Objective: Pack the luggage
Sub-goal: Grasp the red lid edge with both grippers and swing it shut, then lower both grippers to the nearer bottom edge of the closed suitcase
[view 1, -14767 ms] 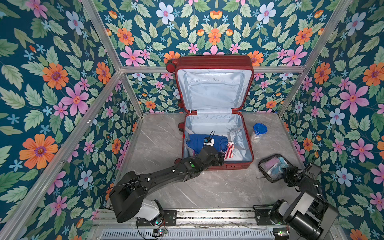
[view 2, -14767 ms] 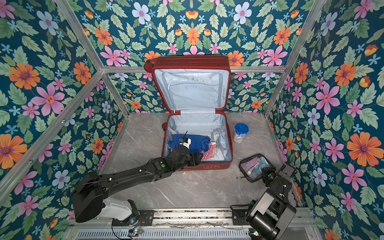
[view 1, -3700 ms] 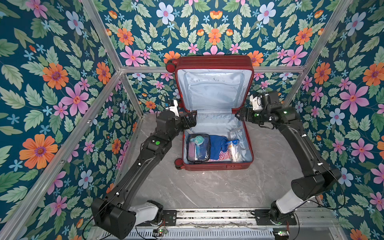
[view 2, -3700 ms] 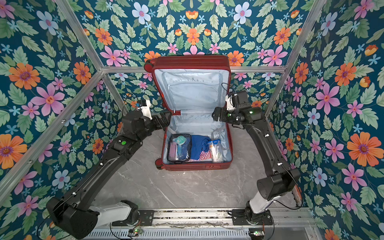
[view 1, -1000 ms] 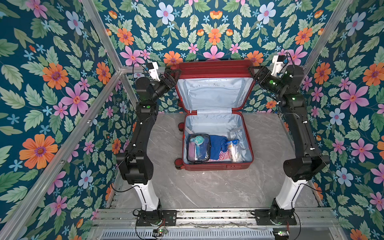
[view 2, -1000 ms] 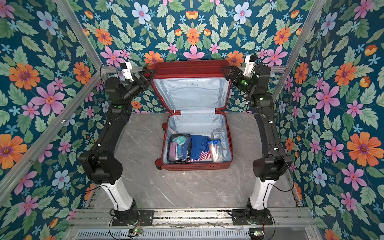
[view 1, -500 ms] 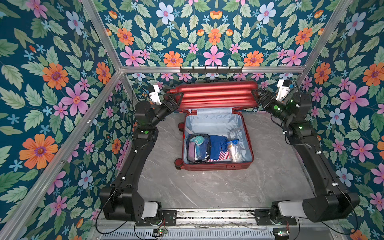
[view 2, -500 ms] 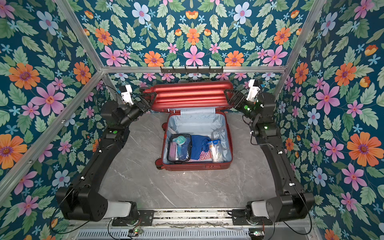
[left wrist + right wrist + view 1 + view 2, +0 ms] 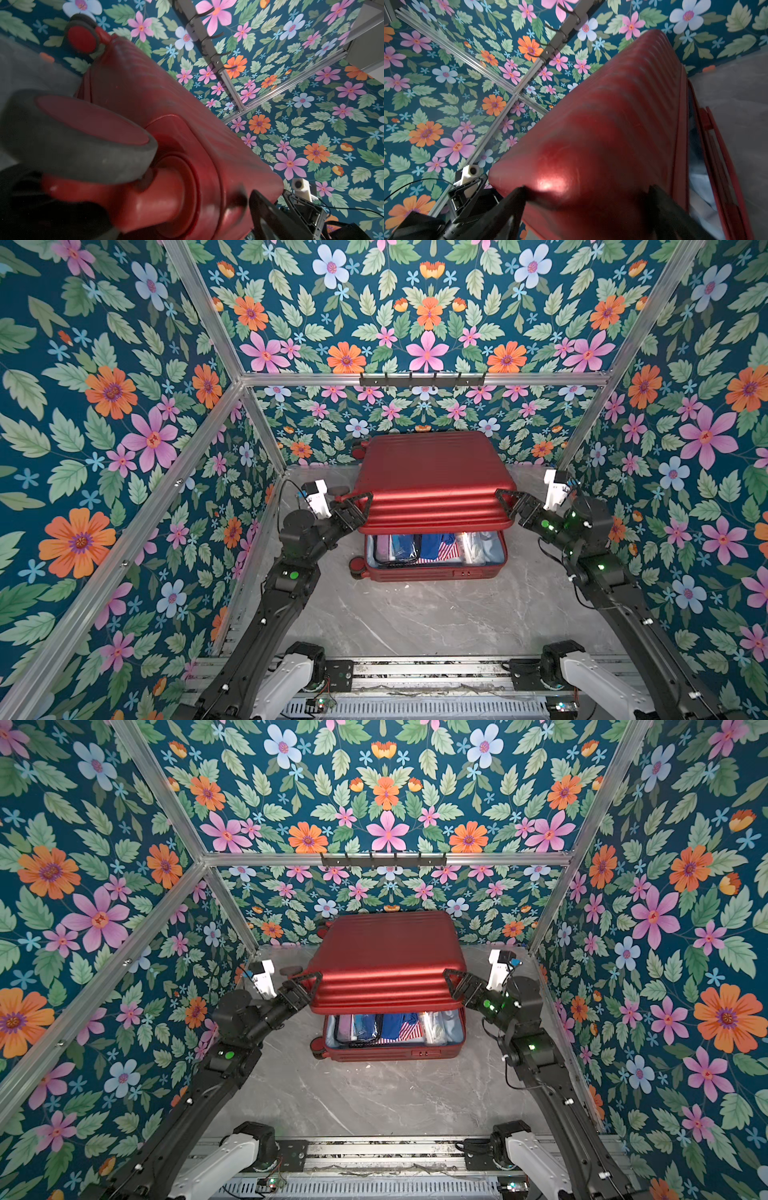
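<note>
luggage at back of bench, lid half down | lid lies between my tools, equally near | left tool, right tool both spread, straddling its side edges | I judge: push down together

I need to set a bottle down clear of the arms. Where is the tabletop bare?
The bare patch is the tabletop in front of the suitcase, between the left arm, the right arm and the front rail. The lid corners are crowded, with the left gripper and right gripper there; the side strips lie under the arms.
</note>
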Robot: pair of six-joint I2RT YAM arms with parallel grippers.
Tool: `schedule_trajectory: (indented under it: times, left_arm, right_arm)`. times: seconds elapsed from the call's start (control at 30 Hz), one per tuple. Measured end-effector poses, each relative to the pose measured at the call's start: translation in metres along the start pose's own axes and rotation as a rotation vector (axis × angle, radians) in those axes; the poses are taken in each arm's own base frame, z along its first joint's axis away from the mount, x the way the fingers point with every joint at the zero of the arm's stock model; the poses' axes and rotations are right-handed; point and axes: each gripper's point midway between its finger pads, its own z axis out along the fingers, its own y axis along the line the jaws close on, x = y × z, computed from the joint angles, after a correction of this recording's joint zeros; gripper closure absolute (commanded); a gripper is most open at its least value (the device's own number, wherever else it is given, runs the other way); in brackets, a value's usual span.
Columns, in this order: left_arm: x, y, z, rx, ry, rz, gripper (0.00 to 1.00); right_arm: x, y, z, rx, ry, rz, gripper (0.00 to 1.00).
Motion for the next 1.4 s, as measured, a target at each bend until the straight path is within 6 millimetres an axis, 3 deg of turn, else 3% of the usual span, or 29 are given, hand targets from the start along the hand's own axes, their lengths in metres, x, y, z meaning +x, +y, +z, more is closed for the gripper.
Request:
schedule_trajectory:
  times: [0.2, 0.3, 0.63, 0.77, 0.87, 1.03, 1.27, 1.33, 1.4]
  left_arm:
    - [0.051, 0.043, -0.013, -0.109, 0.094, -0.088, 0.01]
    - [0.07, 0.058, -0.017, -0.151, 0.131, -0.102, 0.01]
    - [0.079, 0.055, -0.035, -0.145, 0.139, -0.096, 0.01]
    - [0.062, 0.034, -0.056, -0.153, 0.098, -0.045, 0.01]
    - [0.047, 0.031, -0.067, -0.204, 0.056, -0.001, 0.03]
    - [0.038, 0.061, -0.069, -0.412, 0.069, 0.026, 0.09]
    - [-0.027, 0.104, -0.085, -0.645, -0.061, 0.022, 0.22]
    - [-0.032, 0.127, -0.083, -0.683, -0.048, -0.015, 0.3]
    - [-0.024, 0.153, -0.074, -0.699, 0.005, -0.059, 0.36]
  right_arm:
    - [0.053, -0.044, -0.006, 0.091, 0.096, 0.087, 0.09]
    - [0.069, -0.058, -0.008, 0.119, 0.119, 0.113, 0.1]
    - [0.082, -0.066, -0.018, 0.133, 0.122, 0.12, 0.06]
    - [0.083, -0.06, -0.035, 0.174, 0.16, 0.095, 0.03]
    - [0.083, -0.059, -0.05, 0.221, 0.175, 0.07, 0.04]
    - [0.097, -0.069, -0.071, 0.32, 0.239, 0.073, 0.17]
    - [0.134, -0.093, -0.083, 0.399, 0.37, 0.107, 0.24]
    - [0.15, -0.103, -0.082, 0.414, 0.416, 0.131, 0.24]
    - [0.166, -0.112, -0.08, 0.42, 0.464, 0.163, 0.25]
